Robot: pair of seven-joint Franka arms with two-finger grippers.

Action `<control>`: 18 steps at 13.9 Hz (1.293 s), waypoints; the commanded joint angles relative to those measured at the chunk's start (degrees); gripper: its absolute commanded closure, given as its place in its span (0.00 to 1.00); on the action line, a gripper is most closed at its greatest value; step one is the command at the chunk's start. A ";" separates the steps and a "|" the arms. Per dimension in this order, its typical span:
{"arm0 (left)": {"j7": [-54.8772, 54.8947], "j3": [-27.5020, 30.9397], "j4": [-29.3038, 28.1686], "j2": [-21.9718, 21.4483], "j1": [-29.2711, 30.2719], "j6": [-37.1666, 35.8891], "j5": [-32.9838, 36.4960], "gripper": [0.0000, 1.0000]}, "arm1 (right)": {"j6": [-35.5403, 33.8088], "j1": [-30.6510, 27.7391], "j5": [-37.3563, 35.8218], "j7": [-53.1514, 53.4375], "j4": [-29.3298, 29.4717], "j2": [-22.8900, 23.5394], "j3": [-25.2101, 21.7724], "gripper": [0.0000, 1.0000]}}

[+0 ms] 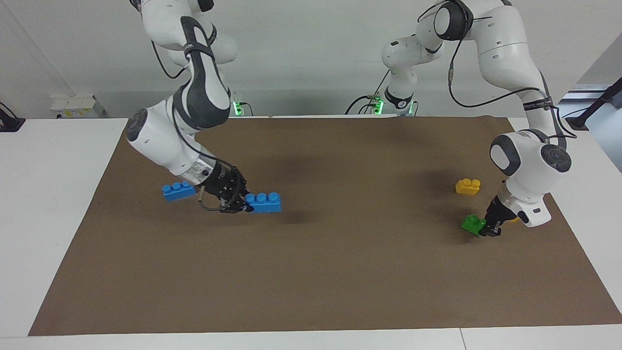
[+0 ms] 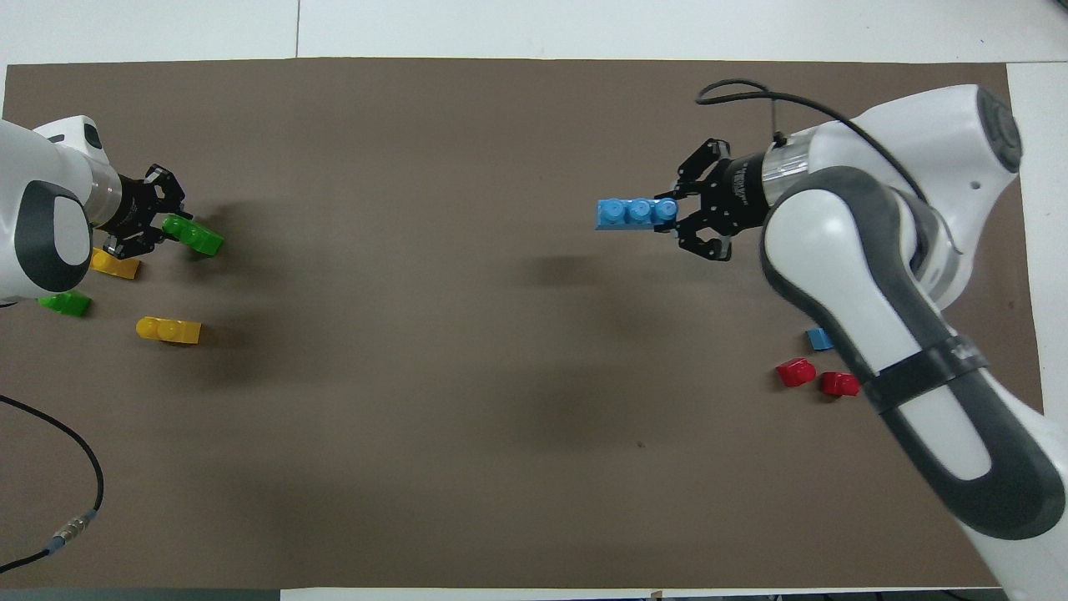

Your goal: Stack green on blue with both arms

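My right gripper (image 1: 245,204) (image 2: 672,213) is shut on one end of a blue three-stud brick (image 1: 263,202) (image 2: 634,213) and holds it level well above the brown mat. The second blue brick (image 1: 179,190) lies on the mat beside that arm; in the overhead view only its corner (image 2: 819,338) shows. My left gripper (image 1: 486,227) (image 2: 167,225) is shut on a green two-stud brick (image 1: 473,223) (image 2: 193,234), tilted, low over the mat. The second green brick (image 2: 65,304) lies by the left arm's wrist, hidden in the facing view.
Two yellow bricks lie near the left gripper: one (image 2: 115,264) right beside it, one (image 1: 468,186) (image 2: 168,330) nearer to the robots. Two small red bricks (image 2: 795,371) (image 2: 838,384) lie under the right arm. The brown mat (image 1: 311,272) covers a white table.
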 commanded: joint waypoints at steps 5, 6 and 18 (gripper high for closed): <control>-9.05 -0.29 -0.10 -7.53 -0.53 -9.26 -0.44 1.00 | 12.02 13.76 0.88 13.40 -6.21 0.38 -0.29 1.00; -10.37 -0.38 -0.36 -9.54 -0.79 -11.98 -0.44 1.00 | 14.47 15.17 1.05 14.36 -7.53 0.82 -0.29 1.00; -46.30 -0.55 -7.57 -20.55 -19.76 -18.69 -0.53 1.00 | 28.20 21.77 1.23 16.22 -12.63 6.98 -0.21 1.00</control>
